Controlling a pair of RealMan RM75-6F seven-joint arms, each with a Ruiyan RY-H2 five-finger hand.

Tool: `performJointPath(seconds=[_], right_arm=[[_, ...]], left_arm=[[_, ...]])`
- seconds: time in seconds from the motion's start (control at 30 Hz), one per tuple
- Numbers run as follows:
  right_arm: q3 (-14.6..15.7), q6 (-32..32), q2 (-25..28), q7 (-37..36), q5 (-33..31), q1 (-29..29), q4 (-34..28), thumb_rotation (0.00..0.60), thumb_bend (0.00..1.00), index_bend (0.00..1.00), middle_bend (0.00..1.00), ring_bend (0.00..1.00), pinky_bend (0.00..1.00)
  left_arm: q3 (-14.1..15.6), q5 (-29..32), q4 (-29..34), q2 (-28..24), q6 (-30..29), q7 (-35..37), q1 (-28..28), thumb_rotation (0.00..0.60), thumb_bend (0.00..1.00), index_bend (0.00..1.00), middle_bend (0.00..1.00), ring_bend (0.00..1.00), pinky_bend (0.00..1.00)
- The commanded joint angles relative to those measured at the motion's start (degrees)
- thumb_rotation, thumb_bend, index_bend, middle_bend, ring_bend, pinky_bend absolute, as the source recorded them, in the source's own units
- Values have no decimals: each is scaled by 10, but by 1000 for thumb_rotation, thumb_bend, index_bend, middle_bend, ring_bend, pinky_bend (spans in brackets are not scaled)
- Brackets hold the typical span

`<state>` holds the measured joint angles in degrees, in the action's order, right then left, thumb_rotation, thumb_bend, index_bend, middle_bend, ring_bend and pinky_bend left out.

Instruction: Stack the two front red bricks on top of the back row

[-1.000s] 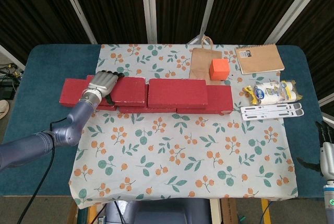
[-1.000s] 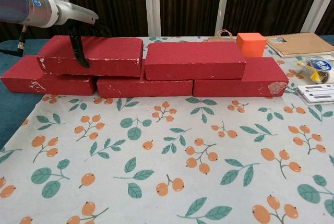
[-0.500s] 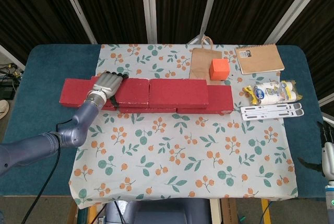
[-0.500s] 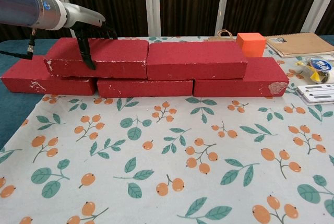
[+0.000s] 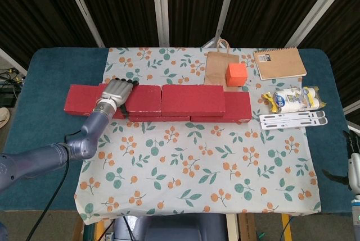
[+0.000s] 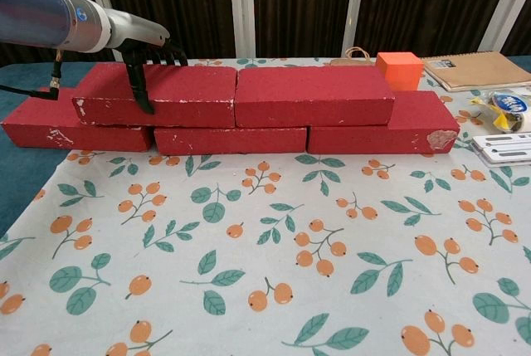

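Observation:
Three red bricks form the bottom row: left (image 5: 79,99), middle (image 6: 231,140) and right (image 5: 237,107). Two more red bricks lie on top of them, a left one (image 5: 145,98) (image 6: 178,93) and a right one (image 5: 193,99) (image 6: 314,96), end to end and touching. My left hand (image 5: 117,91) (image 6: 146,56) grips the left top brick near its left end, thumb down the front face and fingers over the top. Only a sliver of my right hand (image 5: 354,168) shows at the table's right edge, far from the bricks, and its fingers are cut off.
An orange cube (image 5: 237,73) sits on a brown paper bag (image 5: 215,66) behind the bricks. A spiral notebook (image 5: 279,63), a wrapped pack of rolls (image 5: 295,99) and white plastic strips (image 5: 292,119) lie at the right. The floral cloth (image 5: 197,168) covers the table's middle.
My left hand slid the left top brick to the right, closing the small gap to the right top brick. The right hand stayed where it was at the frame edge.

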<state>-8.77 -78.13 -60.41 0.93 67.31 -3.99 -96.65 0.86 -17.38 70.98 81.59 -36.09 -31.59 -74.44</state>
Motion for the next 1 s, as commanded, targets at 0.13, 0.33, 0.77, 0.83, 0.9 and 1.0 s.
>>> performJointPath(seconds=[0.13,0.33,0.77,0.83,0.9,1.0], right_arm=[[0,0,0,1,0,0,-1,600,0,0,32,0,0],[-1,-1,-1,4,-1,0,-2,600,0,0,31,0,0],[-2,1,-1,9,-7,0,-5,600,0,0,32,0,0],[-3,0,0,8,-9,0,-5,600,0,0,32,0,0],[-3,0,-1,8,-8,0,-5,600,0,0,31,0,0],[-3,0,-1,9,-8,0,-5,600,0,0,31,0,0]], left_arm=[[-2,2,-1,1,-3,0,0,600,37,162,223,159,174],[0,10,0,1,-1,-4,0,600,27,109,173,113,173],[-1,21,-3,5,-4,-12,-6,600,0,83,130,63,173],[-1,21,-2,5,-3,-13,-6,600,0,80,130,63,173],[0,21,-2,6,-3,-14,-6,600,0,77,130,63,173],[-1,22,-3,8,-3,-15,-7,600,0,78,128,63,173]])
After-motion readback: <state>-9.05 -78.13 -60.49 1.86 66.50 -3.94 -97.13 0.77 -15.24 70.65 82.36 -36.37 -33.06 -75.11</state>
